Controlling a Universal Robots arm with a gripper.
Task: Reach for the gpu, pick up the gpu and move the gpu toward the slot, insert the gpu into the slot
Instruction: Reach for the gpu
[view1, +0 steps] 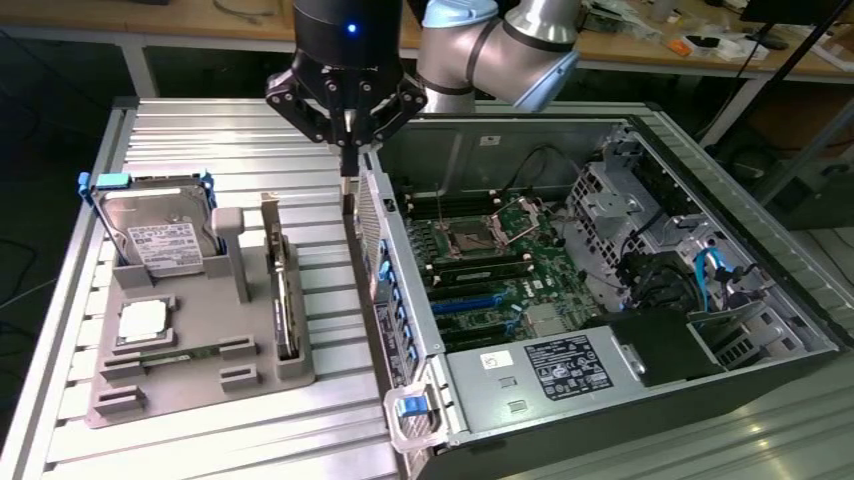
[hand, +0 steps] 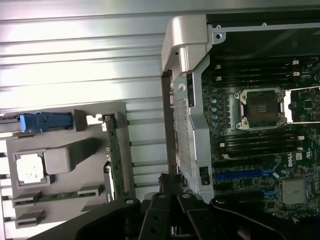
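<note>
The gpu (view1: 279, 290) is a thin dark card with a metal end bracket, standing on edge in a groove of the grey holder (view1: 200, 310) on the ribbed table. In the wrist view the gpu (hand: 114, 155) runs along the holder's edge. My gripper (view1: 350, 160) hangs above the rear wall of the open computer case, behind the card and toward the exterior view's right of it, apart from it. Its fingers are shut with nothing between them. The wrist view has the gripper (hand: 170, 184) over that case wall. The blue slot (view1: 467, 296) lies bare on the green motherboard, and the wrist view gives the slot (hand: 245, 174) too.
The holder also carries a hard drive (view1: 160, 238) in a blue-clipped bracket and a square processor chip (view1: 143, 320). The open case (view1: 641, 330) holds the processor socket (view1: 478, 238), black memory strips, cables and a labelled power supply (view1: 561, 365). Workbenches stand behind.
</note>
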